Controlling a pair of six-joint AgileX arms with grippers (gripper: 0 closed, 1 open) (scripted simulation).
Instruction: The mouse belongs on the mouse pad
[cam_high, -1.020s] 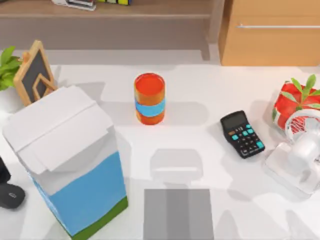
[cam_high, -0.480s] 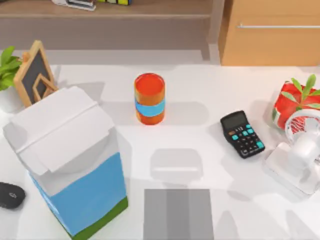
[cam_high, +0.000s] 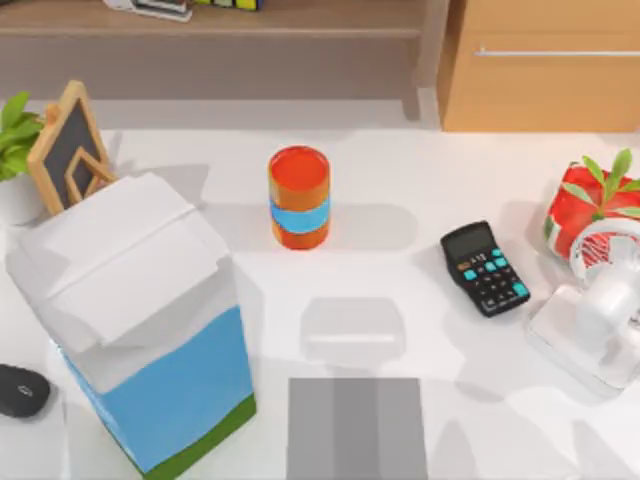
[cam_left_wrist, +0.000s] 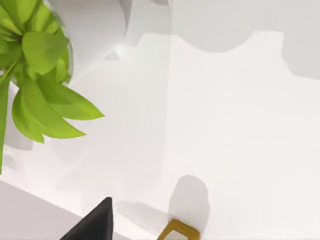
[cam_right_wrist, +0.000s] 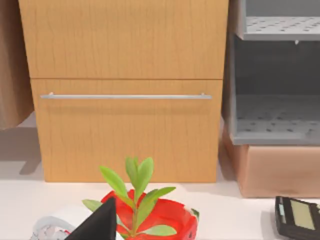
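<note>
The mouse (cam_high: 20, 390), small, dark and oval, lies on the white table at the far left edge, just left of a tall carton. The mouse pad (cam_high: 357, 428), a flat grey mat with a darker middle band, lies at the front centre, apart from the mouse with the carton between them. A dark tip of my left gripper (cam_left_wrist: 95, 227) hangs over white table near green leaves. My right gripper (cam_right_wrist: 100, 225) is a dark tip in front of a red plant pot.
A large white-and-blue carton (cam_high: 150, 320) stands front left. An orange can (cam_high: 299, 197) is mid-table, a black calculator (cam_high: 485, 268) to the right, and a white fan (cam_high: 600, 320) and red potted plant (cam_high: 585, 205) far right. A chalkboard sign (cam_high: 68, 145) stands back left.
The dark shape of my left arm, beside the mouse at the left edge one second ago, has gone from the top view. The mouse stays where it lay.
</note>
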